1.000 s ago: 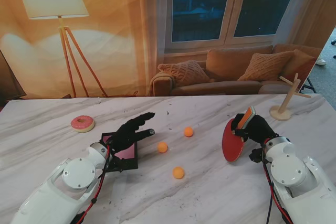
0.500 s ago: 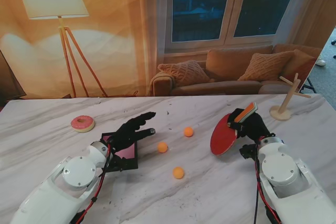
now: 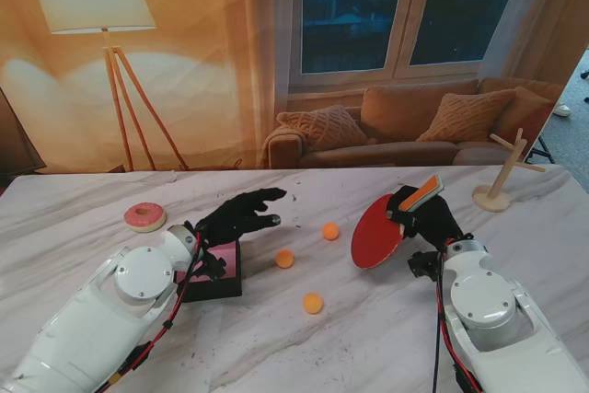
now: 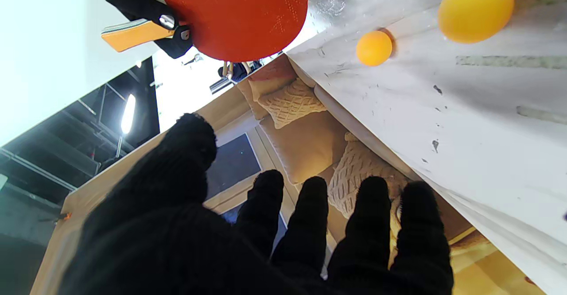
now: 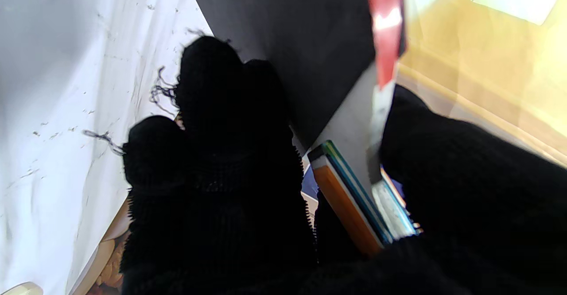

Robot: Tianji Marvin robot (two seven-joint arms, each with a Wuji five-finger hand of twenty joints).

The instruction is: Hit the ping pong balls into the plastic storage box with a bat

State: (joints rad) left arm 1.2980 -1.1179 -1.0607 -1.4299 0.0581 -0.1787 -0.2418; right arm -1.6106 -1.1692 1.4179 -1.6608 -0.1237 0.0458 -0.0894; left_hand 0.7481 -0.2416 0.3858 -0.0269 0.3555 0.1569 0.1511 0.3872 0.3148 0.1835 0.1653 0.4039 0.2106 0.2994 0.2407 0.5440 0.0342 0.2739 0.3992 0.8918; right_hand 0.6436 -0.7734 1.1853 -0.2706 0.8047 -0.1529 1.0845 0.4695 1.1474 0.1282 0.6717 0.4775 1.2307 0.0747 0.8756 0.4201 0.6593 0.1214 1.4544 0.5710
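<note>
Right robot hand (image 3: 425, 216): closed round the handle of the bat (image 3: 377, 232); the orange handle end sticks out past the fingers, up and to the right, and the red blade hangs lower on the left, face turned toward the balls.
Left robot hand (image 3: 237, 215): fingers spread and stretched out, holding nothing, hovering over the far edge of the plastic storage box (image 3: 216, 274).
Box: a dark, low tray with a pink inside, on the surface just left of the balls, partly hidden by the left forearm.
Balls: three orange ones lie between the two robot hands; the far ball (image 3: 330, 231) is just beside the blade's left edge, the middle ball (image 3: 285, 259) is close to the box, and the near ball (image 3: 313, 303) is closest to me.
Deciding relation: balls lie left of the bat and the box left of the balls, so a leftward sweep of the blade lines up bat, far ball and box roughly in one row. The right robot hand is the one placed for it.
Room: bare marble surface around the balls. A doughnut (image 3: 144, 217) sits far left beyond the box, and a wooden stand (image 3: 502, 177) far right, both well apart from the path.
Risk, as I judge it: the spread left robot hand over the box could block an incoming ball.
</note>
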